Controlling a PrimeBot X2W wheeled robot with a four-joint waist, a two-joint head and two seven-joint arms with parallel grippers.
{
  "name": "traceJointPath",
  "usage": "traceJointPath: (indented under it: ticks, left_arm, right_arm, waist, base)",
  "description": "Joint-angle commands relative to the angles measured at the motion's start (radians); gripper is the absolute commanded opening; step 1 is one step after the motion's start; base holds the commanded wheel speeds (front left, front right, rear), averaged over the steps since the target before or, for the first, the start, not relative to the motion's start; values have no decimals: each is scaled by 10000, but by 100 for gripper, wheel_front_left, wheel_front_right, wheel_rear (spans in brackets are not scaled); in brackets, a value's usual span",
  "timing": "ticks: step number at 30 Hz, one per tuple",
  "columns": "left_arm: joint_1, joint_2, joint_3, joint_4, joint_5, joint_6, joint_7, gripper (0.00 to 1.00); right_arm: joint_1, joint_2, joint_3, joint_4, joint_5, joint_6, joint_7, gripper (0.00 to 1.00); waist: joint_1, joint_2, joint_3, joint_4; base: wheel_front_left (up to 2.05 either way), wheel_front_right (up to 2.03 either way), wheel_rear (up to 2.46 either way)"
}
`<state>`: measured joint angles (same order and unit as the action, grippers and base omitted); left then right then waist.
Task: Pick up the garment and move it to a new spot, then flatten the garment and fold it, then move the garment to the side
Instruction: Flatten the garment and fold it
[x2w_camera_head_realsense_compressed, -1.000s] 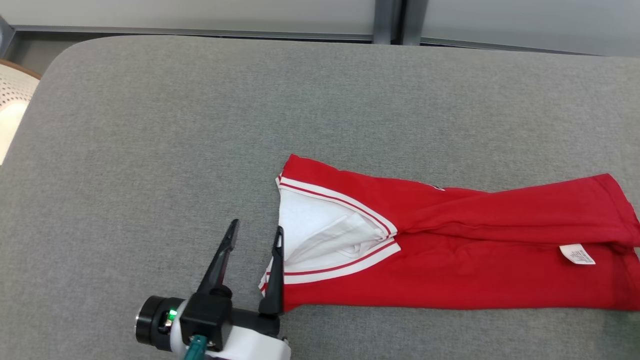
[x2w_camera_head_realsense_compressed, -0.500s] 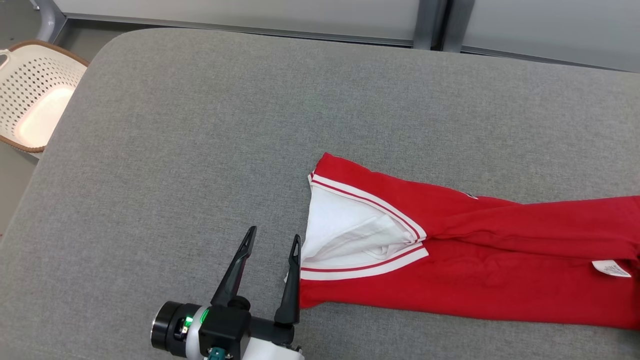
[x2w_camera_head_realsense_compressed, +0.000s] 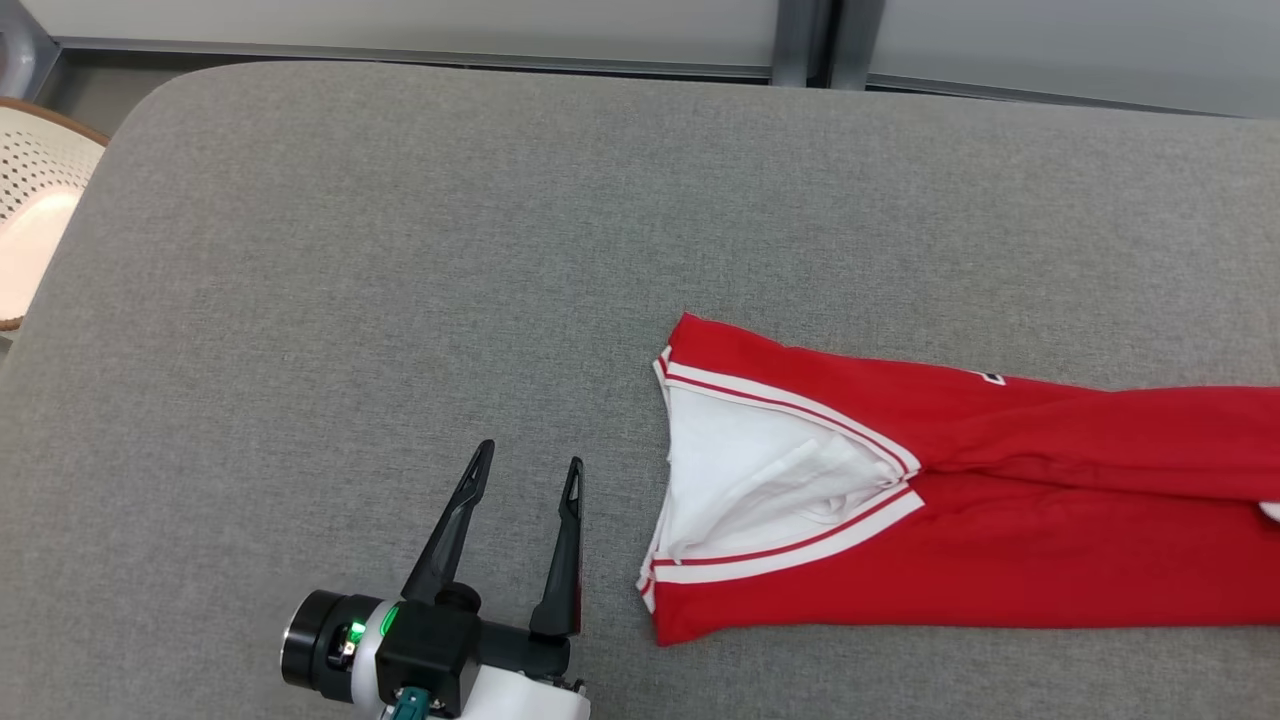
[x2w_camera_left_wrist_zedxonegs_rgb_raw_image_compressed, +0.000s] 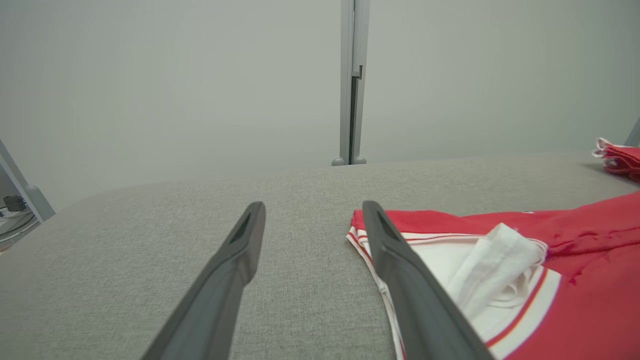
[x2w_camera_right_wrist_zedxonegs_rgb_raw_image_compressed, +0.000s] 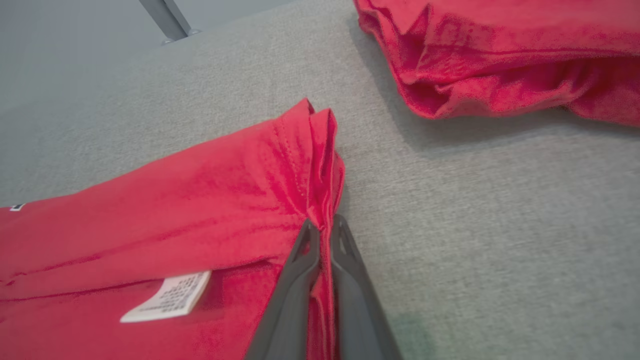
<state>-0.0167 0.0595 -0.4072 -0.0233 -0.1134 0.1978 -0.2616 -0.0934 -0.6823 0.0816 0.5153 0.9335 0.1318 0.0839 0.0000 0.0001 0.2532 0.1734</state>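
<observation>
Now right end effector (x2w_camera_right_wrist_zedxonegs_rgb_raw_image_compressed: 324, 224) has clamped garment (x2w_camera_head_realsense_compressed: 1000, 570) hem; left end effector (x2w_camera_head_realsense_compressed: 530, 455), spread wide, sits clear.

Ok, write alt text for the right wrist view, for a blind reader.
The right gripper is shut, its two dark fingers pinching the folded hem of a red cloth garment on a grey fabric surface. A white care label sits on the garment lower left; a separate bunched red fabric pile lies upper right.

Grey fabric-covered table (x2w_camera_head_realsense_compressed: 400, 250)
A red garment (x2w_camera_head_realsense_compressed: 1000, 570) is laid on it; a red bundle (x2w_camera_right_wrist_zedxonegs_rgb_raw_image_compressed: 500, 60) is seen near the garment's hem.
</observation>
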Motion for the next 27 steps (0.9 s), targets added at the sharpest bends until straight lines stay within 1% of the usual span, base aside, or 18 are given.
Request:
traceJointPath:
  ticks: [1,3,8,10,12,13,17,19,22,24,27]
  left_arm:
    - [-99,21,88,1,90,-58,-40,100]
    - [-134,4,152,34,102,-130,-42,100]
    - [-217,-31,241,135,179,-285,-42,100]
    - [-233,-42,269,181,185,-318,-42,100]
    - [-246,-48,300,223,203,-376,-41,100]
    - [-246,-48,300,223,203,-376,-41,100]
    - [-213,-59,357,286,246,-461,-42,100]
    - [-201,-61,356,316,266,-486,-42,100]
    - [-149,-65,296,372,266,-549,-42,100]
    - [-102,-68,238,414,252,-580,-41,100]
    - [-68,-71,143,452,199,-604,-43,100]
  right_arm:
    - [-159,-228,-109,-86,-126,-24,72,0]
    - [-180,-543,-269,-286,-277,-26,177,0]
    - [-140,-902,-640,-1362,-659,-26,107,0]
    - [13,-867,-811,-2001,-997,-24,186,0]
    - [186,-676,-967,-2775,-1388,-24,449,0]
    - [186,-676,-967,-2775,-1388,-24,449,0]
    - [558,134,-1342,-4732,-2206,-24,1377,0]
    - [723,764,-1454,-5697,-2517,-22,1930,0]
    - [877,1700,-1363,-6929,-2952,-23,2675,0]
    - [861,2304,-1160,-7522,-3176,-23,3083,0]
    - [742,3095,-798,-8060,-3454,-23,3492,0]
  waist:
    - [0,-1,58,-136]
    - [0,-1,93,-244]
    - [0,-1,131,-409]
    - [0,-1,102,-437]
    - [0,-1,52,-454]
    - [0,-1,52,-454]
    - [0,-1,-73,-433]
    - [0,-1,-127,-372]
    - [0,-1,-211,-222]
    - [0,-1,-266,-106]
    - [0,-1,-347,103]
  base:
    - [0,0,0]
    - [0,0,0]
    - [0,0,0]
    - [0,0,0]
    - [0,0,0]
    - [0,0,0]
    - [0,0,0]
    - [0,0,0]
    - [0,0,0]
    - [0,0,0]
    - [0,0,0]
